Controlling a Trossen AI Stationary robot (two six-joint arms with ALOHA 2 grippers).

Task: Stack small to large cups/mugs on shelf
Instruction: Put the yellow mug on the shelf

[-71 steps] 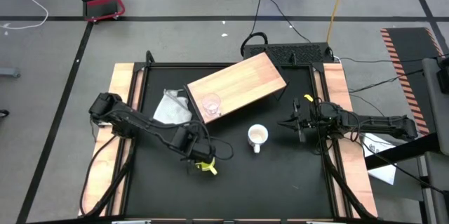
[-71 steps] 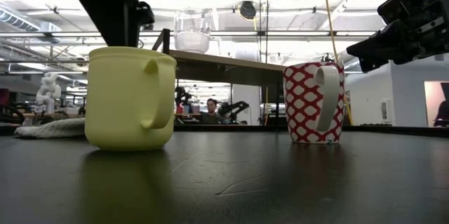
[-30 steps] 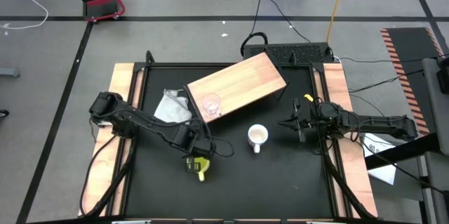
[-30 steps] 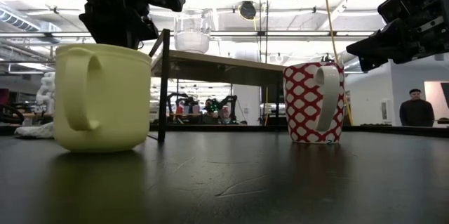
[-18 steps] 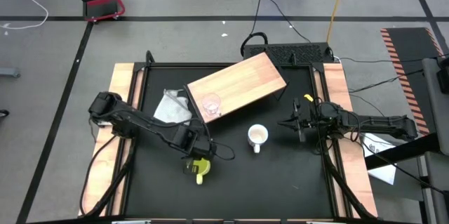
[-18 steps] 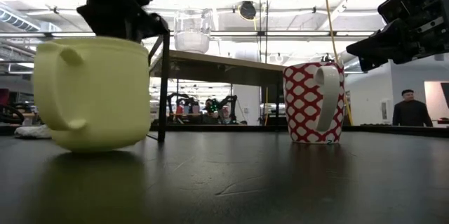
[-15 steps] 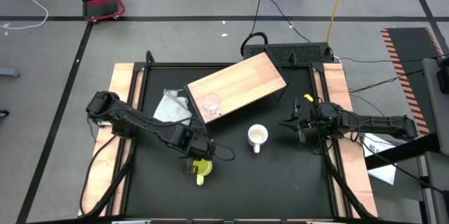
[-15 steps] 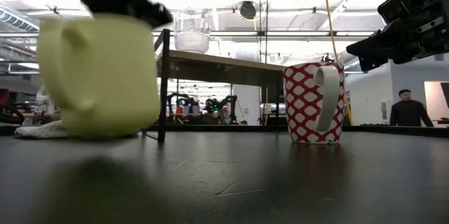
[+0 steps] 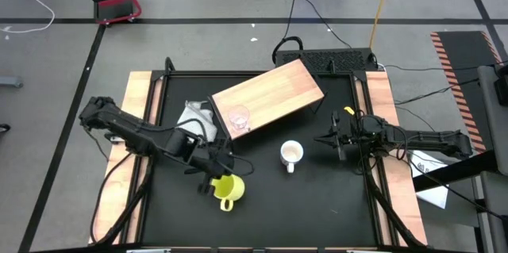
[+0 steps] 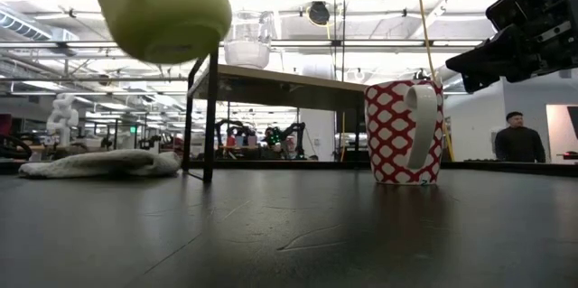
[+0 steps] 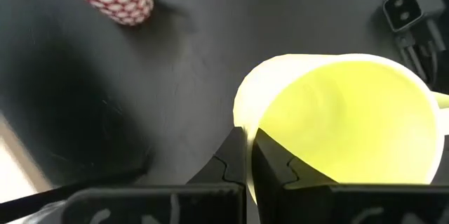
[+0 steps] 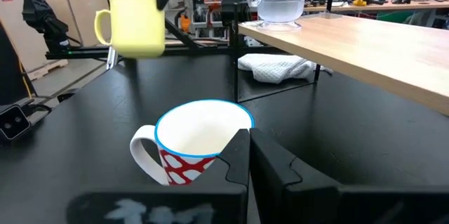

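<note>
three vessels are seen. the yellow mug (image 9: 225,188) is held clear of the table (image 9: 317,205) over its near left part, tilted, its rim pinched between the shut fingers of the left gripper (image 9: 213,176); in the left wrist view the mug's inside (image 11: 351,126) is seen bare, with nothing in it. in the low view its base (image 10: 167,8) hangs above the tabletop.

the white mug (image 9: 291,155), red-patterned outside, stands upright near the middle of the table, just before the shelf's near edge; its inside is white and looks bare in the right wrist view (image 12: 200,140).

the glass cup (image 9: 237,116) stands upright on the shelf (image 9: 274,94) at its near left corner; whether anything is in it cannot be told.

one shelf lies askew across the far half of the table. one cloth (image 9: 194,122) lies on the table by the shelf's left end.

the right gripper (image 9: 335,140) hangs near the right edge of the table, beside the white mug and apart from it, with its fingers close together and nothing between them.
</note>
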